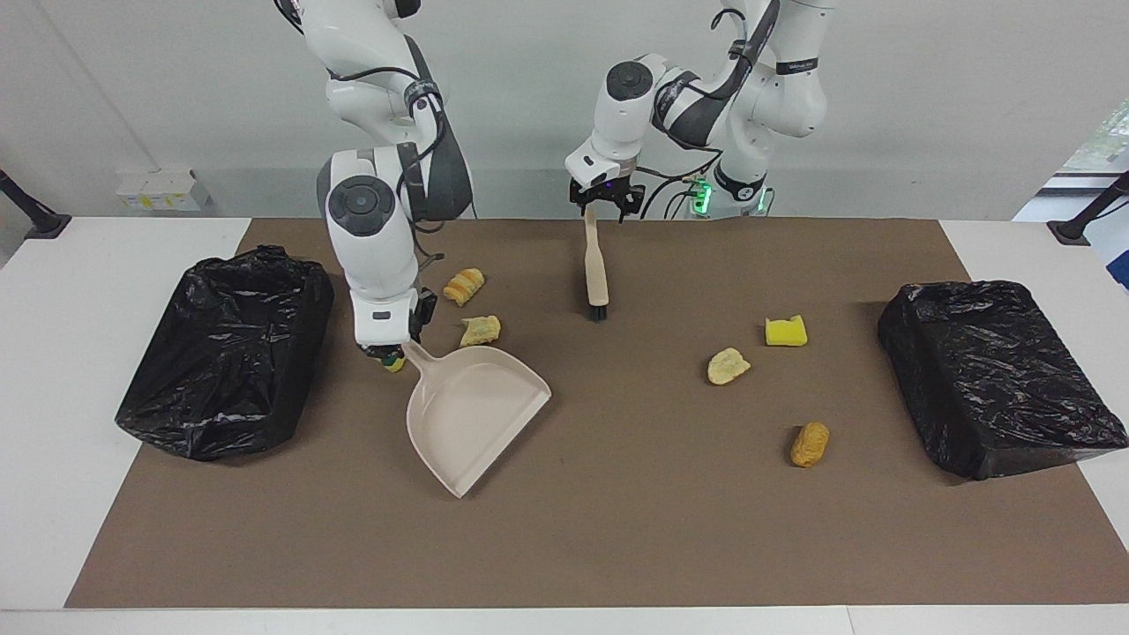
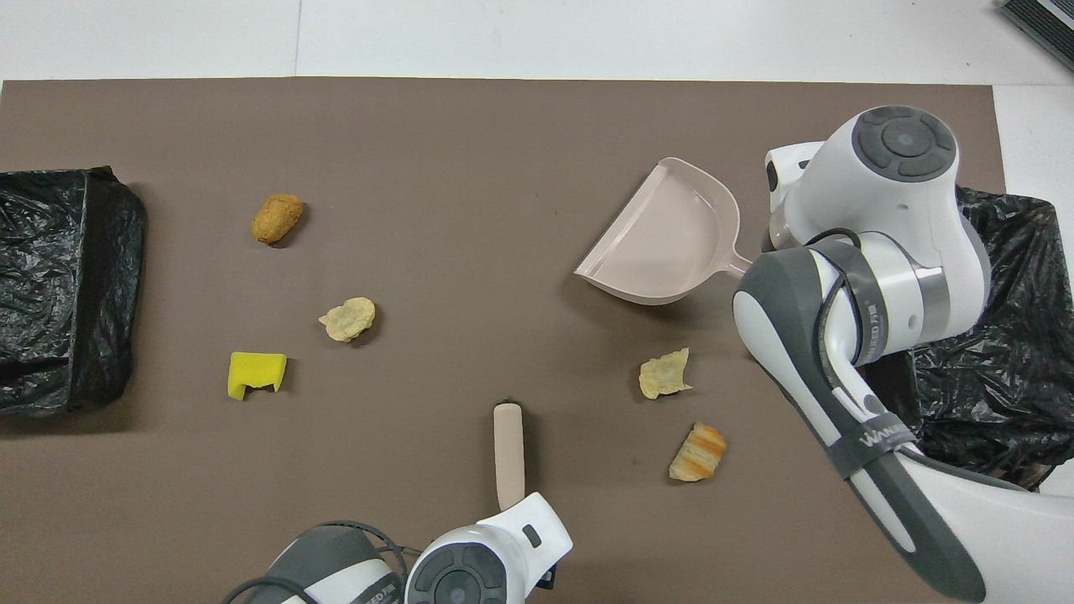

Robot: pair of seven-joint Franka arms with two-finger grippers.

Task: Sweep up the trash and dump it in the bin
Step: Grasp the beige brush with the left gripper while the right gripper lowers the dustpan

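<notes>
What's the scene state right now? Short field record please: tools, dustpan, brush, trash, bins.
right tool: shut on dustpan handle, toward the right arm's end of the table
left tool: at the brush handle's top end; grip not readable
dustpan: pan empty, beside the right-end bin
brush: lying on the mat, bristles pointing away from the robots
trash visible: bread chunk, crumpled scrap, yellow sponge, pale chunk, brown chunk
bins: right-end bin, left-end bin, both lined with black bags
</notes>
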